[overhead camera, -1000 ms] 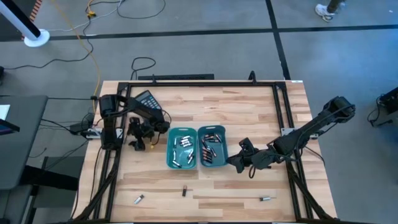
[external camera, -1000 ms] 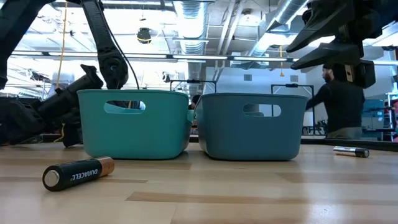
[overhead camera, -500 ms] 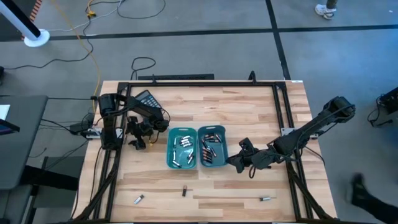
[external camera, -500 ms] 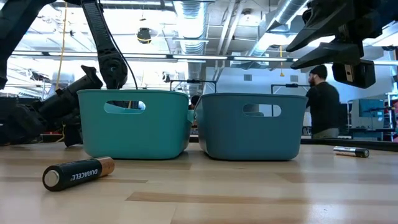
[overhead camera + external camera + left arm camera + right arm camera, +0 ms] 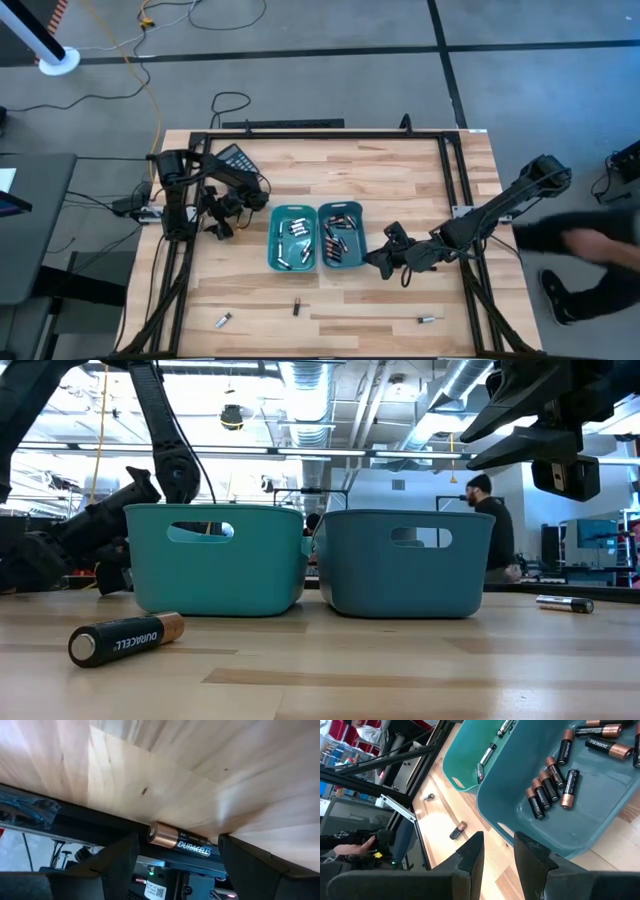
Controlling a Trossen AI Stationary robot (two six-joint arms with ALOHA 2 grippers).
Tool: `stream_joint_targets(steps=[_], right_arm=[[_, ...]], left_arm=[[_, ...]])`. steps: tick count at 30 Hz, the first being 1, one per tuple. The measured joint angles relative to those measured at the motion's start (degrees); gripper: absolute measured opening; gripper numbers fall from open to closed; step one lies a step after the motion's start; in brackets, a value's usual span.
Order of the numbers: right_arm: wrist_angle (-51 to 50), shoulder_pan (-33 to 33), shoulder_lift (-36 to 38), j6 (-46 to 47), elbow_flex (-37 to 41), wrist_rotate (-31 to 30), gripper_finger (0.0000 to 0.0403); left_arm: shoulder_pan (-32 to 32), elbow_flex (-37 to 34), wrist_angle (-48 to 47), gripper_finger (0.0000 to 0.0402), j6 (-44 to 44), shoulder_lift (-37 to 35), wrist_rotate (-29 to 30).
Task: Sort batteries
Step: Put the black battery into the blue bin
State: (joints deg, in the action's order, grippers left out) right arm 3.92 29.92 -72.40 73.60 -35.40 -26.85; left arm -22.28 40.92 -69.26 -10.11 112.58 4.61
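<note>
Only the left wrist view showed a copper-ended battery (image 5: 179,841) lying at the worktop (image 5: 400,180) edge between the left gripper's (image 5: 222,212) wide-spread fingers. The right gripper (image 5: 381,260) hovered beside the teal bins (image 5: 318,260), fingers narrowly parted, empty. Three batteries (image 5: 296,308) lay loose up front.

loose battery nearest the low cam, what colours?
Black body with a copper end; the battery shows best in the low view.
</note>
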Motion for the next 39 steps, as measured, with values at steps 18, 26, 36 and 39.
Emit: stream_joint_targets(steps=[18, 26, 36, 39], right_arm=[[0.0, 0.7, 0.0, -1.9, 0.0, 0.0, 0.0122], [-0.1, 0.7, 0.0, -3.4, 0.0, 0.0, 0.0122], [-0.5, -0.5, 0.0, -5.0, 0.0, 4.6, 0.0122], [-0.5, -1.4, 0.0, -5.5, 0.0, 5.6, 0.0122]], left_arm=[[0.0, -0.8, 1.2, 0.0277, -8.1, -5.0, -10.5], [0.6, -2.3, 2.8, 0.0277, -12.4, -9.0, -13.9], [1.7, -2.1, 7.7, 0.0277, -14.0, -19.3, -17.0], [1.7, -2.0, 8.7, 0.0277, -15.9, -23.7, -17.9]])
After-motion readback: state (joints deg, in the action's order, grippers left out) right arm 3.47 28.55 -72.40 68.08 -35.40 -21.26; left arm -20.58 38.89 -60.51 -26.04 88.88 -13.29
